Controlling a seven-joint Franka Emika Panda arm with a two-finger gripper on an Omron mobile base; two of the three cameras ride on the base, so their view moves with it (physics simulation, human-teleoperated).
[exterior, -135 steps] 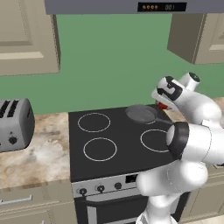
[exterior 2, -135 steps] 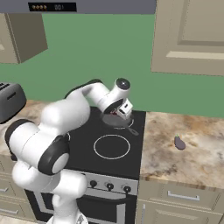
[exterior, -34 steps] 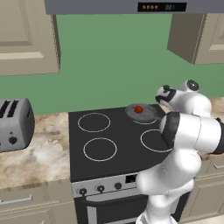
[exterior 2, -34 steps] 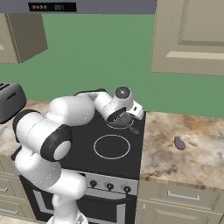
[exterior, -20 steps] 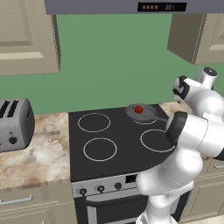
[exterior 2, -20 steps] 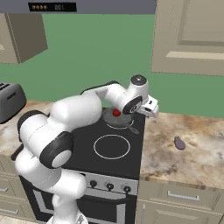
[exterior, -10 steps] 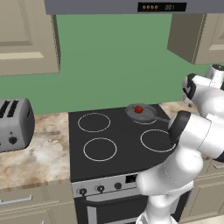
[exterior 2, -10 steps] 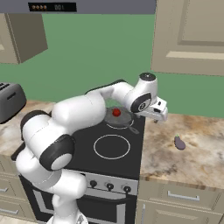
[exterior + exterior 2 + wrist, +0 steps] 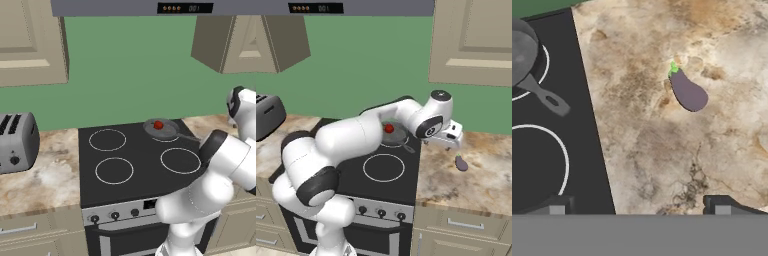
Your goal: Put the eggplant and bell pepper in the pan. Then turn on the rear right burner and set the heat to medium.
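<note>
Our gripper (image 9: 452, 141) is wide apart with nothing in it, the eggplant (image 9: 687, 91) lies on the counter (image 9: 657, 130) at about one o'clock from our fingers, and the bell pepper (image 9: 388, 128) sits in the pan (image 9: 394, 135), so we think a crooked grab could roll the eggplant away

My arm (image 9: 351, 137) is glossy white all over, built from thick rounded segments that swell like smooth tubes. Dark, near-black rings sit at the joints, with a round dark cap on top of my wrist. My tool (image 9: 452, 142) is a small white block with grey undersides, and it ends in two short dark fingertips (image 9: 718, 203) with pale square pads.
</note>
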